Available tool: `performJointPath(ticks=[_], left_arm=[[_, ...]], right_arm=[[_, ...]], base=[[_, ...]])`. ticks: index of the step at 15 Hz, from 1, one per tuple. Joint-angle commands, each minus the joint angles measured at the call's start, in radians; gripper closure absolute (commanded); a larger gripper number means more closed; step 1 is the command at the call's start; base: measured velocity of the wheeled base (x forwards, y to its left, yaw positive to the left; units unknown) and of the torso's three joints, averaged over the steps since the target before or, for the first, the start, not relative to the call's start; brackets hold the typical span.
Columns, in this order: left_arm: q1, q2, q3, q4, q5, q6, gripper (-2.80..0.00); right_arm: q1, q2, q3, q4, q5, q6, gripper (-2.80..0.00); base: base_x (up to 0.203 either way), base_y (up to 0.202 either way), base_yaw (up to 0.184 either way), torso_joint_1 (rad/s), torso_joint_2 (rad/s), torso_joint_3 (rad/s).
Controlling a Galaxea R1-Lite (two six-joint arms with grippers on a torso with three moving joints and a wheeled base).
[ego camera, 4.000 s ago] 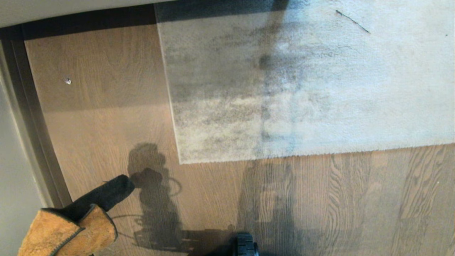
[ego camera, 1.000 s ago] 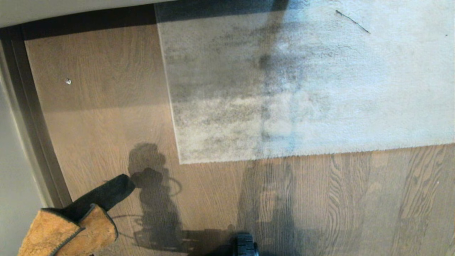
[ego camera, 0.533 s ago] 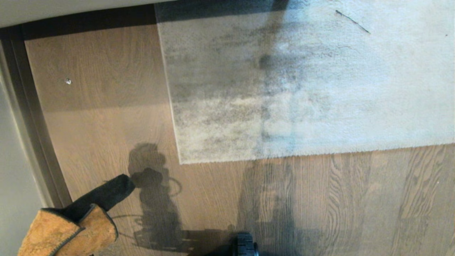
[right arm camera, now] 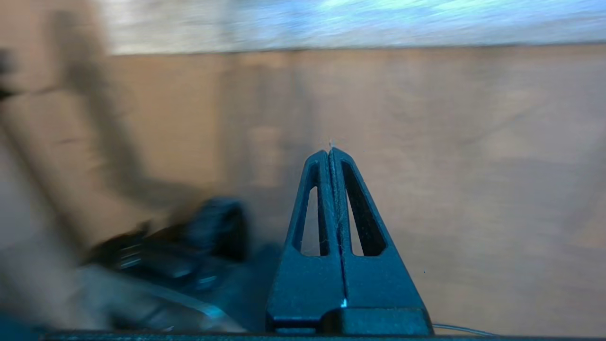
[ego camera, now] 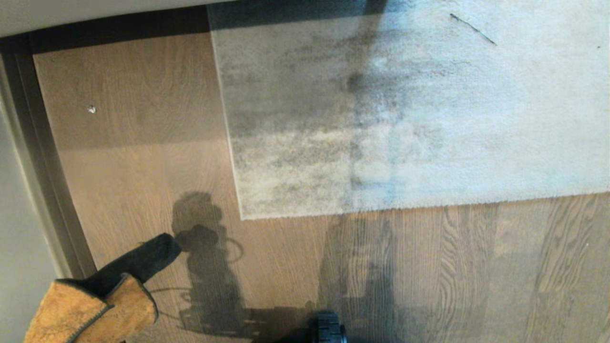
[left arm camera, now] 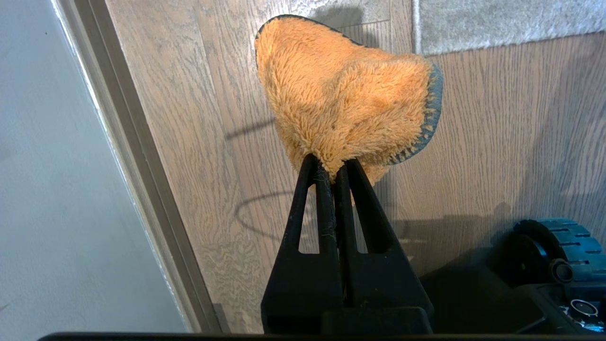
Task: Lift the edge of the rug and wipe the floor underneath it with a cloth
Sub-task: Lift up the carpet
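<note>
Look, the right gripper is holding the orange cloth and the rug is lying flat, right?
Not quite. The left gripper holds the cloth, as the left wrist view shows. The right gripper is shut on nothing, over bare floor. The rug does lie flat.

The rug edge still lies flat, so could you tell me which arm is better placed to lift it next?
The right, probably. The right gripper is shut on nothing, with the rug edge ahead of it across bare floor. The left gripper is already clamped on the cloth, so it should keep that for wiping.
</note>
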Motion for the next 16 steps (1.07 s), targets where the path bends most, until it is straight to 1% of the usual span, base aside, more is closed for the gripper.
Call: performJointPath(ticks=[1,3,5,6,7,9,11,12,14,16], left_arm=[[0.0,0.0,0.0,0.0,0.0,0.0,0.0],[0.0,0.0,0.0,0.0,0.0,0.0,0.0],[0.0,0.0,0.0,0.0,0.0,0.0,0.0],[0.0,0.0,0.0,0.0,0.0,0.0,0.0],[0.0,0.0,0.0,0.0,0.0,0.0,0.0],[0.0,0.0,0.0,0.0,0.0,0.0,0.0],[0.0,0.0,0.0,0.0,-0.001,0.0,0.0],[0.0,0.0,0.0,0.0,0.0,0.0,0.0],[0.0,0.0,0.0,0.0,0.0,0.0,0.0],[0.0,0.0,0.0,0.0,0.0,0.0,0.0]], right_arm=[[0.019,0.203,-0.014,-0.04,0.067,0.015,0.0],[0.118,0.382,-0.02,-0.13,0.115,0.078,0.0],[0.23,0.557,-0.02,-0.238,0.136,0.181,0.0],[0.281,0.65,-0.019,-0.315,0.142,0.248,0.0],[0.314,0.733,-0.018,-0.387,0.146,0.303,0.0],[0.349,0.875,-0.017,-0.505,0.136,0.369,0.0],[0.377,1.003,-0.016,-0.595,0.056,0.401,0.0],[0.402,1.064,-0.018,-0.641,-0.004,0.423,0.0],[0.502,1.165,-0.028,-0.757,-0.126,0.507,0.0],[0.626,1.252,-0.044,-0.848,-0.275,0.585,0.0]], base=[[0.0,0.0,0.0,0.0,0.0,0.0],[0.0,0.0,0.0,0.0,0.0,0.0],[0.0,0.0,0.0,0.0,0.0,0.0],[0.0,0.0,0.0,0.0,0.0,0.0],[0.0,0.0,0.0,0.0,0.0,0.0],[0.0,0.0,0.0,0.0,0.0,0.0],[0.0,0.0,0.0,0.0,0.0,0.0],[0.0,0.0,0.0,0.0,0.0,0.0],[0.0,0.0,0.0,0.0,0.0,0.0],[0.0,0.0,0.0,0.0,0.0,0.0]])
